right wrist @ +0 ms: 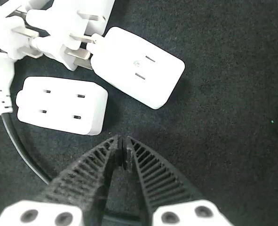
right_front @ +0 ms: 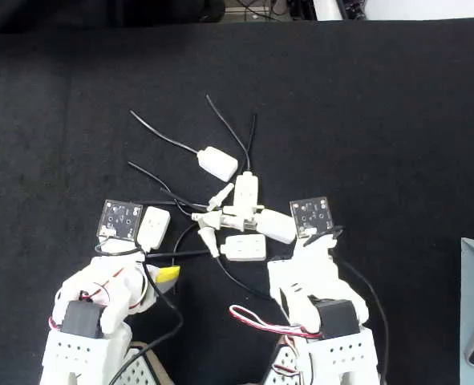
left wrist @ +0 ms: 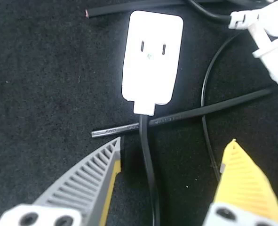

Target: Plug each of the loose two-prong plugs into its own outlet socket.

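Socket sits dead ahead of my left gripper, jaws spread, its long axis running toward far edge of table (right gripper pinched shut, empty).

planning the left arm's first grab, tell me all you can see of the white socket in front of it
The white socket is a rounded oblong block, plastic by its look, lying flat and face up on the black cloth. Its two slots are empty, a small mark between them. Its black cord leaves a neck and runs between the fingers of the open left gripper, crossed by another black cable. Nothing grips it.
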